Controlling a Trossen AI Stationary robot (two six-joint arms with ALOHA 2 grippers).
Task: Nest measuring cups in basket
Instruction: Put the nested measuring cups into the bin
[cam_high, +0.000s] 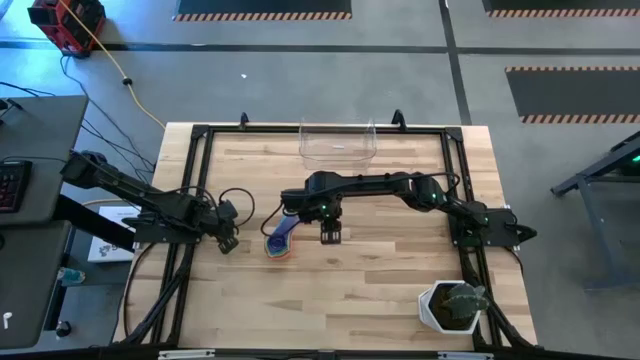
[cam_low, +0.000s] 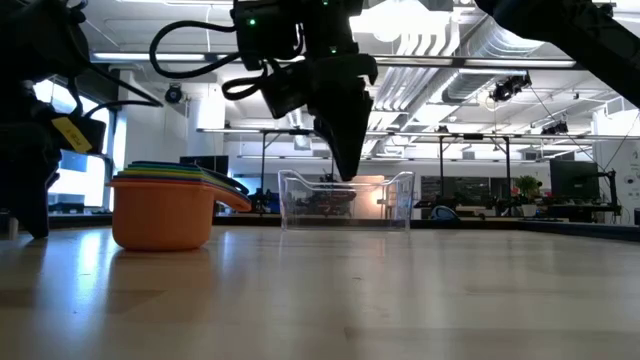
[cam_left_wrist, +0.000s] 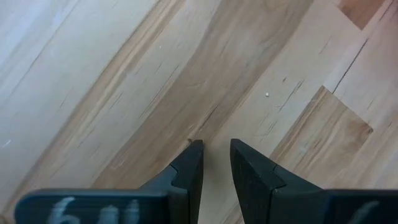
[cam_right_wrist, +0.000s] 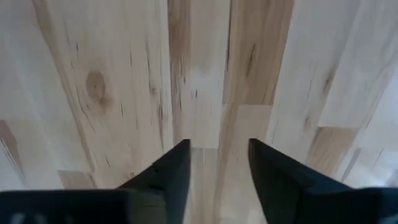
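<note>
Right gripper (cam_high: 330, 236) sits near the middle of the high view, pointing down at bare wood, and its wrist view shows the two dark fingers (cam_right_wrist: 171, 171) parted with a clear gap and nothing between them. So it's open and empty. The measuring cups (cam_high: 279, 243) are stacked into one pile just left of it in the high view, apart from the fingers; in the low view the stack (cam_low: 165, 205) shows on the left with the orange cup outermost and coloured rims peeking out on top. The basket (cam_high: 338, 142) is at the upper middle of the table (cam_high: 380, 300), well away from the cups. Left gripper (cam_high: 228, 243) waits at the left, fingers (cam_left_wrist: 189, 171) narrowly apart, holding nothing.
</note>
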